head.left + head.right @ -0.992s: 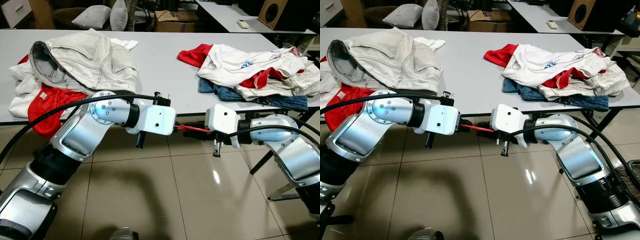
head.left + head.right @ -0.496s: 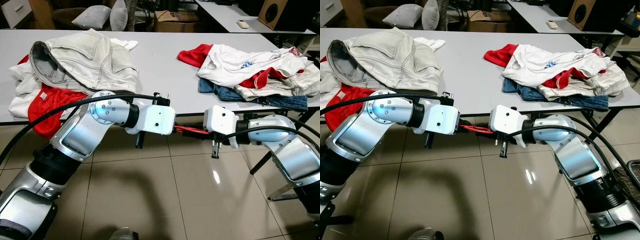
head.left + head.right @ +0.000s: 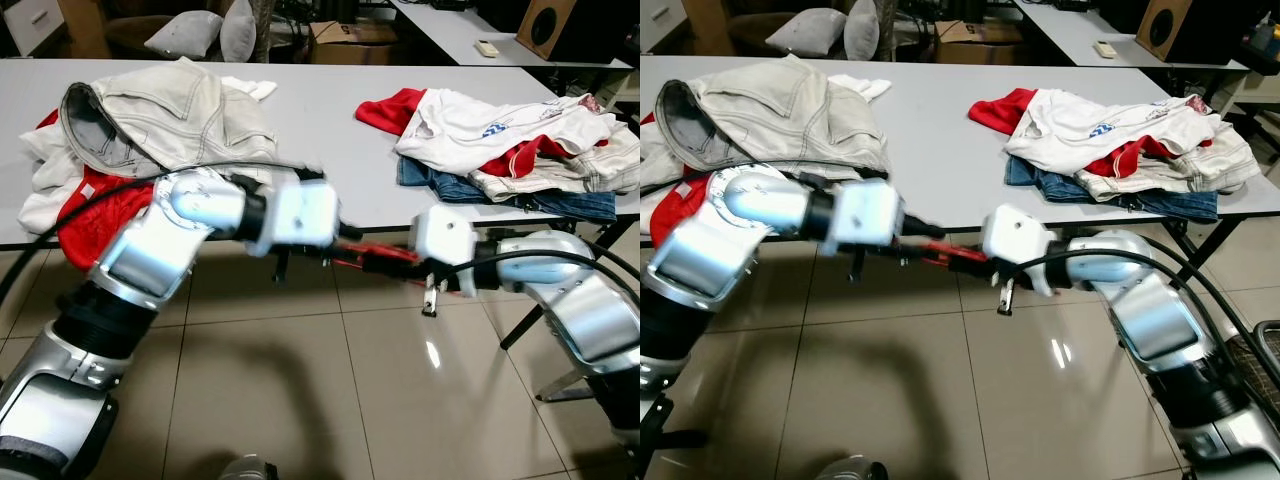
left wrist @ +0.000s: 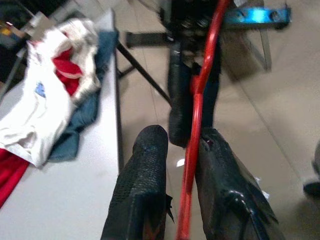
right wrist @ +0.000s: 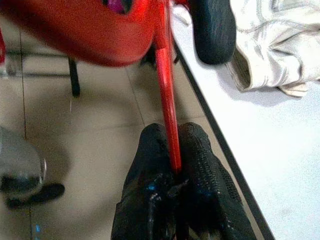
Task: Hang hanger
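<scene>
In the left eye view, the red hanger lies as a thin bar across the centre of the frame, just below the near edge of the grey table. Its long axis runs almost level between the two wrists, so both arms are equally close, one on each end. The left gripper sits at the bar's left end and the right gripper at its right end. Compared with half a second ago, the left arm is blurred and its white wrist housing sits further left and higher, while the right arm is nearly where it was.

In the right eye view, the same bar shows at centre, with the beige jeans piled at upper left and the heap of clothes at upper right. No rail or hook to hang it on is visible.

In the left wrist view, two black fingers rise from the bottom centre with the hanger's red rod running up between them. They are parted, with the rod loose between them, and a sliver of gap shows on one side.

In the right wrist view, the fingers are pressed together on the red rod at lower centre. The rod runs straight up to the hanger's broad red body at the upper left.
</scene>
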Controlling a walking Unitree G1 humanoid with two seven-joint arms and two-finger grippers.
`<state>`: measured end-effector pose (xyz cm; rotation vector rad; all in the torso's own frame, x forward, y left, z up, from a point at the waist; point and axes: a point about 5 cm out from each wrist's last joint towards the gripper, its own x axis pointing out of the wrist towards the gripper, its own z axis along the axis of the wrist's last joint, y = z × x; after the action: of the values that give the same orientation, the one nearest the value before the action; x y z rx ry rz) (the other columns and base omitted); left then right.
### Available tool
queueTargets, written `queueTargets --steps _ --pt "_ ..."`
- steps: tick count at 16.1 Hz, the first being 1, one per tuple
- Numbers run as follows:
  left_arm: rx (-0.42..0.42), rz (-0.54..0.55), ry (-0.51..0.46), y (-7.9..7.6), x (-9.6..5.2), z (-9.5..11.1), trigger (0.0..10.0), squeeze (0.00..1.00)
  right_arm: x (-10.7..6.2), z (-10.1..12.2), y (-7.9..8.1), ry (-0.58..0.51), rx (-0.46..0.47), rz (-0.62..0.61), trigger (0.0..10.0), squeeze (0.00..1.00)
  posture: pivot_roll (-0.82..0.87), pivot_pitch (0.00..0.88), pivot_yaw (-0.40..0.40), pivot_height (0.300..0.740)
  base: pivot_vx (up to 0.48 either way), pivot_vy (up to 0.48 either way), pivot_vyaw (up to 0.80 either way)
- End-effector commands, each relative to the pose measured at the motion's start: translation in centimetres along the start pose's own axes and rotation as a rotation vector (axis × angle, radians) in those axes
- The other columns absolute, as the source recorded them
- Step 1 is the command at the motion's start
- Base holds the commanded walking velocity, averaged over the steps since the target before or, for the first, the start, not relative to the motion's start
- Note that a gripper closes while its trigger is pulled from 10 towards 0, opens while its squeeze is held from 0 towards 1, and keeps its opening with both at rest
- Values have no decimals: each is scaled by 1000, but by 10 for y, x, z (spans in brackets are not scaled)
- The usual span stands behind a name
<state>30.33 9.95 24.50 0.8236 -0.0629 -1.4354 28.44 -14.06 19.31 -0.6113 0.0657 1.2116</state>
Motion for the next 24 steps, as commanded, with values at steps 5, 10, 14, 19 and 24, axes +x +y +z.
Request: queueTargets --steps 5,10,14,19,24 --pt "2 54 4 14 -28 1 10000 0 -19 6 2 -155 177 -28 0 0 -53 0 -32 740 0 0 0" --pt "-53 155 -79 23 -40 5 10000 0 -28 2 -1 -200 295 -90 0 0 -55 0 -26 740 0 0 0" --pt "-84 163 -138 17 -32 7 10000 0 -29 3 0 -218 336 -94 0 0 -56 0 -31 740 0 0 0" --pt "-207 448 -316 34 -57 16 10000 0 -45 -20 -1 -215 537 -336 0 0 -63 2 -44 740 0 0 0" --pt "-206 396 -280 27 -52 8 10000 0 -38 -14 24 -221 516 -214 0 0 -64 10 -45 740 0 0 0"
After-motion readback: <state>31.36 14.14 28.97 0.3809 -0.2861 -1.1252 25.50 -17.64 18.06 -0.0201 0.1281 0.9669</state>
